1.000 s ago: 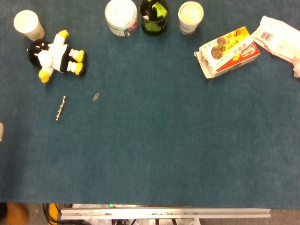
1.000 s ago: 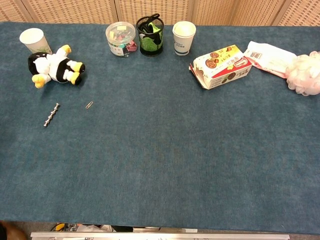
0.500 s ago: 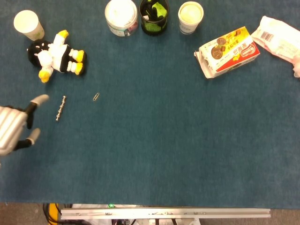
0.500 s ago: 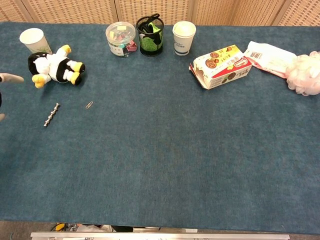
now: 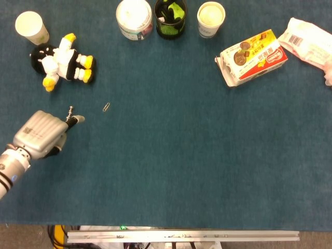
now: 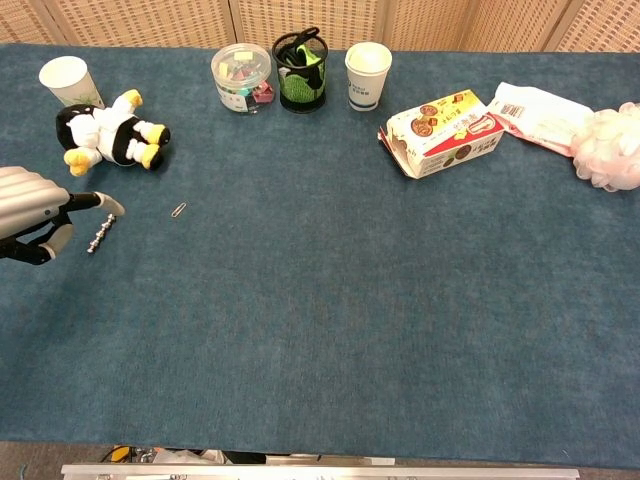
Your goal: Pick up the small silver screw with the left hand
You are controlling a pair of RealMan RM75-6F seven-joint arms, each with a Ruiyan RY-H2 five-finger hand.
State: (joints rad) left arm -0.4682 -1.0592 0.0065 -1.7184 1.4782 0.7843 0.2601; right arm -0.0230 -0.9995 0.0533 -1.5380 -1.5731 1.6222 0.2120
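The left hand (image 6: 35, 215) hovers low at the left edge of the dark blue felt worktop (image 5: 187, 155), with its fingers parted around the small silver screw (image 6: 97, 237). In the chest view, one fingertip (image 6: 112, 206) reaches past the far end of the screw and another lies on its near side. The hand holds nothing yet. The right hand is not in view.

Risks from this position:
- The screw is thin and lies flat on the felt. Fingertips that close too high are likely to slide over it or flick it away.
- The head view shows the hand covering most of the screw, so finger alignment is hard to confirm from above.
- A small wire paper clip (image 5: 106, 107) lies near, to the right of the screw. A sweeping closure could drag it along.
- A black, white and yellow plush penguin toy (image 5: 61, 60) lies beyond the hand and could be brushed on lift-off.

The screw is a slender, bright metal rod with a ribbed or beaded profile, lying at a slant on the worktop between the fingers.
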